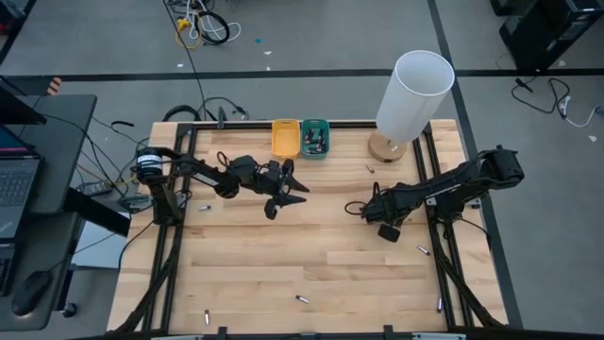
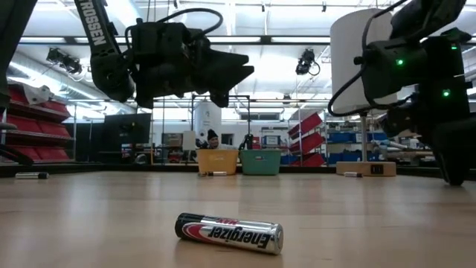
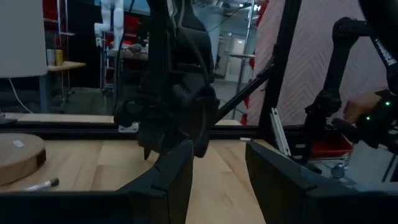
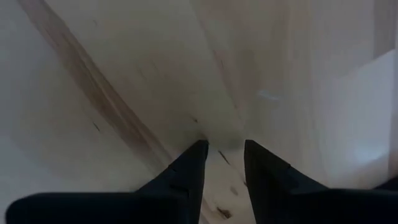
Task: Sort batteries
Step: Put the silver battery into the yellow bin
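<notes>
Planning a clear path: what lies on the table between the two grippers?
In the high view the stretch between the left gripper and the right gripper is bare wood; no batteries lie there.

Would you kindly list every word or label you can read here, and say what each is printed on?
"Energizer", upside down, on the battery lying nearest the low camera.
"ROSSEN", with the first letter cut off, on the left arm in the low view.
A label on the wooden lamp base: too small to read.
</notes>
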